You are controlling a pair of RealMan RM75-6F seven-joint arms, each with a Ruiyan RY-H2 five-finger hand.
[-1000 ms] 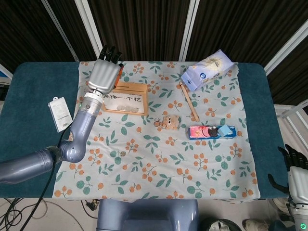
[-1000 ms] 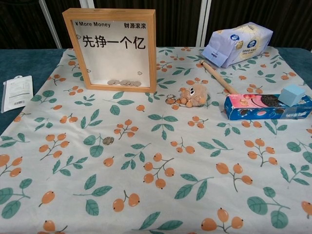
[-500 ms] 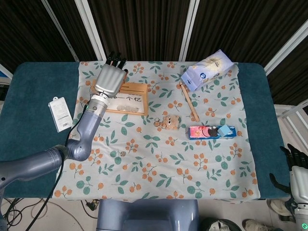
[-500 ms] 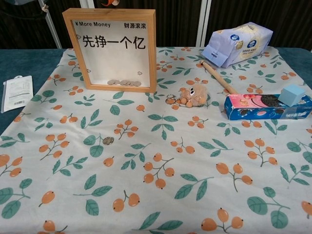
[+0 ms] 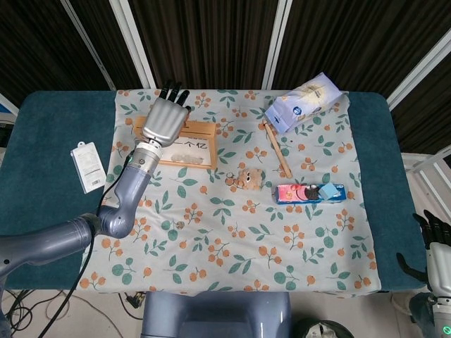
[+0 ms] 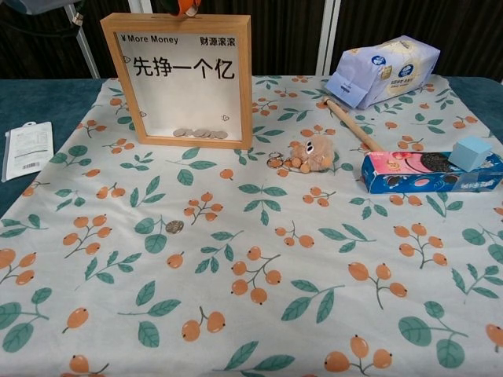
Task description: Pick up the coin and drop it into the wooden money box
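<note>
Dark slatted wall behind; leafy cloth (image 6: 259, 314) over blue table (image 5: 42, 162). Left hand (image 5: 166, 121) above box (image 6: 179, 78), back of it toward the head camera, fingers (image 5: 174, 91) stretched side by side over the far edge; whether holding anything, cannot tell. Box upright, coins heaped inside at the bottom. Loose coin (image 6: 174, 227) flat on cloth, well in front of box. Right hand (image 5: 438, 246) low at table's corner, fingers slightly spread, holding nothing.
</note>
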